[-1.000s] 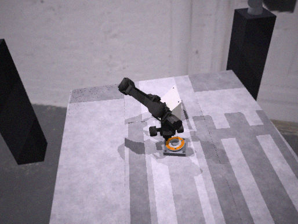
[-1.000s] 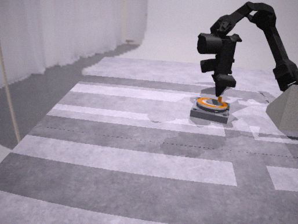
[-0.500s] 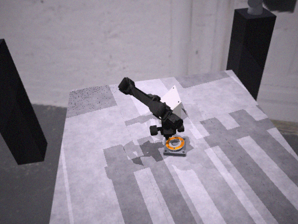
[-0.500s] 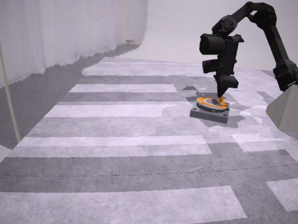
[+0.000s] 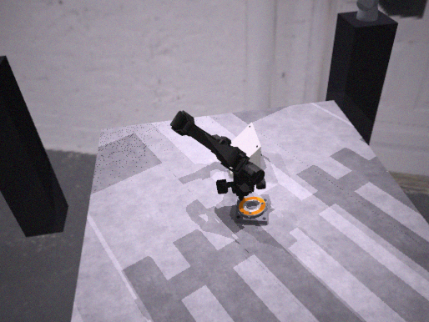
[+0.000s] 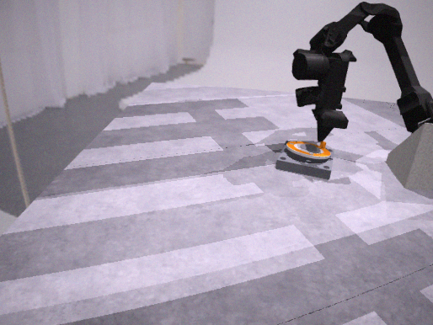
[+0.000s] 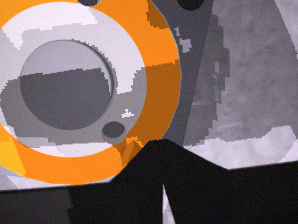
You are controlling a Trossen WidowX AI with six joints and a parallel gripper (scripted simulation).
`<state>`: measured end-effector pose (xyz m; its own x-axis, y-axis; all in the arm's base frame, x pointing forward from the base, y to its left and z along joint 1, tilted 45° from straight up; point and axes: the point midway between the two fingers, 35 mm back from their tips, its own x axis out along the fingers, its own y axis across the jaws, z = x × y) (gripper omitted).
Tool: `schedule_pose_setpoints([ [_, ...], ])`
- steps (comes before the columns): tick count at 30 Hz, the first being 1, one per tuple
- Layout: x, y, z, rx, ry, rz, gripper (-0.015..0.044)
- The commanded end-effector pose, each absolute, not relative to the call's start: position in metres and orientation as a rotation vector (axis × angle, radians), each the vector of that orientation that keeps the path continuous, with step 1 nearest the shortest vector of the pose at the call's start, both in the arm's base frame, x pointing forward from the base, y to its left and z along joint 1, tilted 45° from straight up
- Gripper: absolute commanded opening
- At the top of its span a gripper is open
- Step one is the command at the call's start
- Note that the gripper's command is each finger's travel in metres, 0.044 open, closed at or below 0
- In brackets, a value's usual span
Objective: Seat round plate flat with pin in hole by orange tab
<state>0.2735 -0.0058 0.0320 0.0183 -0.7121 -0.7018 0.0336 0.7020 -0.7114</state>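
Observation:
The round plate (image 5: 252,206) (image 6: 296,147) (image 7: 155,85) has an orange rim and a pale inner ring. It sits on the grey post (image 7: 65,85) of the square grey base (image 5: 255,218) (image 6: 303,165) (image 7: 194,70). A small dark hole (image 7: 113,130) in the plate lies close to the orange tab (image 6: 323,144) (image 7: 131,145). I cannot tell whether the pin is in that hole. My gripper (image 5: 243,195) (image 6: 322,138) (image 7: 158,149) is shut and empty. It points straight down, and its tip is at the plate's rim beside the tab.
The arm's pale wedge-shaped pedestal (image 5: 250,143) (image 6: 410,164) stands just behind the base. Two tall black pillars (image 5: 25,167) (image 5: 359,62) stand off the table at the left and the far right. The table's edges run close to them.

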Motion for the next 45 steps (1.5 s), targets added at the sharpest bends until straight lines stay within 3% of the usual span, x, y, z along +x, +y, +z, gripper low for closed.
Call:
schedule_pose_setpoints([
  [1, 0.2661, -0.0039, 0.0272, -0.594, 1.48, -0.623, 0.0],
  [45, 0.2639, -0.0012, 0.0247, -0.594, 1.48, -0.623, 0.0],
])
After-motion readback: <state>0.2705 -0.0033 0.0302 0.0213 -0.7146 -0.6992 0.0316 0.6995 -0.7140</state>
